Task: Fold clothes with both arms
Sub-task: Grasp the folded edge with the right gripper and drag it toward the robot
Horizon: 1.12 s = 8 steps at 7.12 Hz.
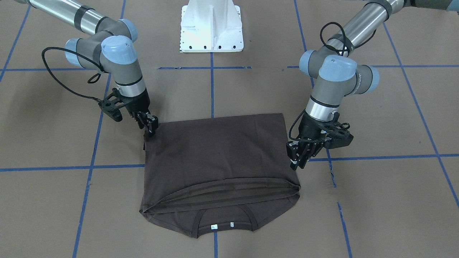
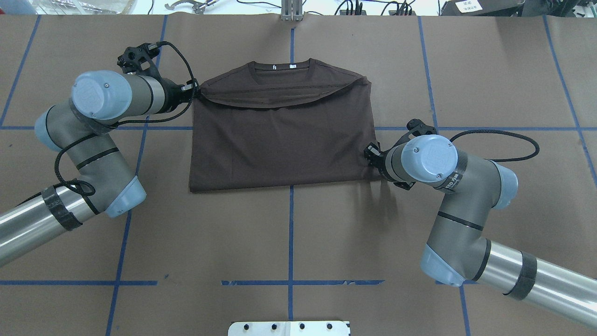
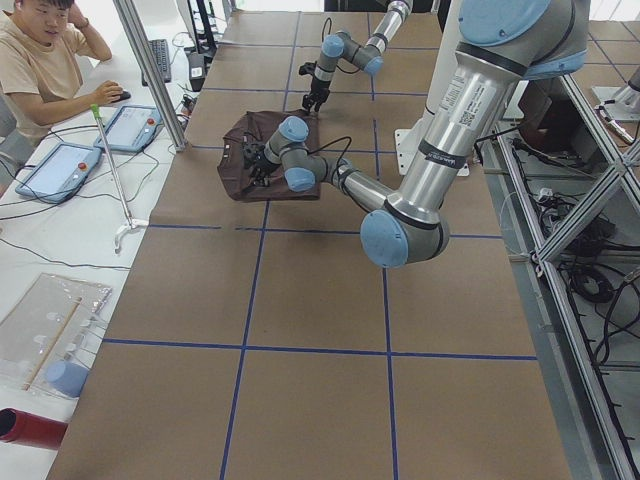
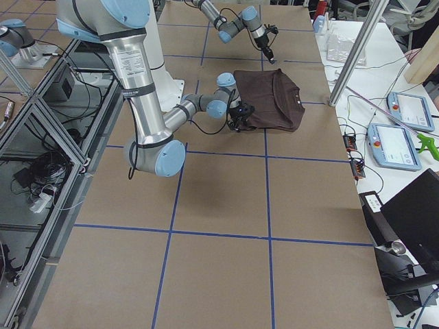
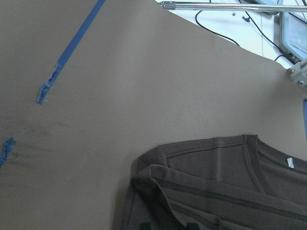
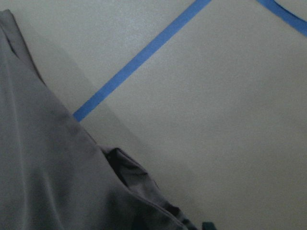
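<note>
Where nothing covers it, the table [image 2: 364,242] is a flat brown sheet gridded with blue tape lines [image 2: 140,283]; white pedestal base [image 1: 211,28] at 6 o'clock in the overhead view. Side views show aluminium framing [image 3: 590,250] and loose cables on the robot's side; across the table is a white bench with two tablet-like pendants [image 3: 130,128]; seated person [image 3: 45,60] at 10 o'clock of the left-end view, red cylinder [image 3: 30,428] at 7 o'clock there.

T-shirt [image 2: 280,144] lies mid-table, toward 12 o'clock from the base overhead; dark brown, folded once crosswise into a rough rectangle, top layer smooth. Hem [image 1: 222,188] stops just short of the collar [image 1: 224,218] and sags in a shallow arc, stitch line visible; ribbed collar at the 12 o'clock end overhead, two small white labels [image 1: 214,226] inside it; fold edge at 6 o'clock, straight.

Left gripper [image 1: 298,160] is at the shirt's 10 o'clock corner overhead, fingers drawn close on the hem's end; right gripper [image 1: 150,129] is at the 4 o'clock edge, fingers still open, closing on the fabric near the fold corner, cloth slightly bunched there.
</note>
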Motion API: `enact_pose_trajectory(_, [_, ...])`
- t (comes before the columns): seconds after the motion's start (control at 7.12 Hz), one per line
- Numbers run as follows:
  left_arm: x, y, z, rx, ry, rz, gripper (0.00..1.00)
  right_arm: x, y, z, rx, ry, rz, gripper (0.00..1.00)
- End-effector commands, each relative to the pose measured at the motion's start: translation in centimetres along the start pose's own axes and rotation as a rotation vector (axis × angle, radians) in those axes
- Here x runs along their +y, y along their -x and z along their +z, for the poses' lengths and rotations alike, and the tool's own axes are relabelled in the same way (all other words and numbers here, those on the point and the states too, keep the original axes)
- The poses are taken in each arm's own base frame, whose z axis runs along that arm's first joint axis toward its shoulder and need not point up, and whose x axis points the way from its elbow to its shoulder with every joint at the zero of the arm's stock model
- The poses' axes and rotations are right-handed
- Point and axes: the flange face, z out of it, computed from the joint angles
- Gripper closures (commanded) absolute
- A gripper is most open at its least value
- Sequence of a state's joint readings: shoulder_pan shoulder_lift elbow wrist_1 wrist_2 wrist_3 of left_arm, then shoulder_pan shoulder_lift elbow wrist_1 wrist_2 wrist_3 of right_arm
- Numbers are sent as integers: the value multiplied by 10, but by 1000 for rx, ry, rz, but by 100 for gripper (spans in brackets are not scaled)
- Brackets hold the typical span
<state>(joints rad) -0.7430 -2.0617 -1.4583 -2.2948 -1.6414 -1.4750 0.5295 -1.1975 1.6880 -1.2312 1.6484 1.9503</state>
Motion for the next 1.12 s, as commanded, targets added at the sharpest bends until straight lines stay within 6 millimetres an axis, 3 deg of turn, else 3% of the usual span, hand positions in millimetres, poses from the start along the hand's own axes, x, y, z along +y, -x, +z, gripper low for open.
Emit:
enact_pose_trajectory(0.0, [0, 1, 1, -3, 1, -1, 62, 10, -2, 1, 0, 3, -15, 100])
enact_pose_trajectory(0.14, [0, 2, 1, -4, 1, -2, 62, 9, 4, -9, -25, -2, -17, 100])
enact_pose_trajectory(0.28, [1, 0, 0, 1, 2, -4, 62, 8, 9, -49, -86, 21, -13, 100])
enact_pose_trajectory(0.42, [1, -5, -2, 10, 4, -5, 61, 30, -25, -86, -62, 57, -43, 100])
enact_pose_trajectory(0.7, [3, -15, -9, 35, 14, -1, 60, 107, -64, -189, 52, 212, -143, 100])
enact_pose_trajectory(0.84, [8, -24, -19, 63, 54, 4, 57, 143, -90, -194, 163, 248, -204, 100])
enact_pose_trajectory(0.98, [13, -33, -30, 93, 106, 10, 56, 174, -115, -185, 267, 258, -262, 95])
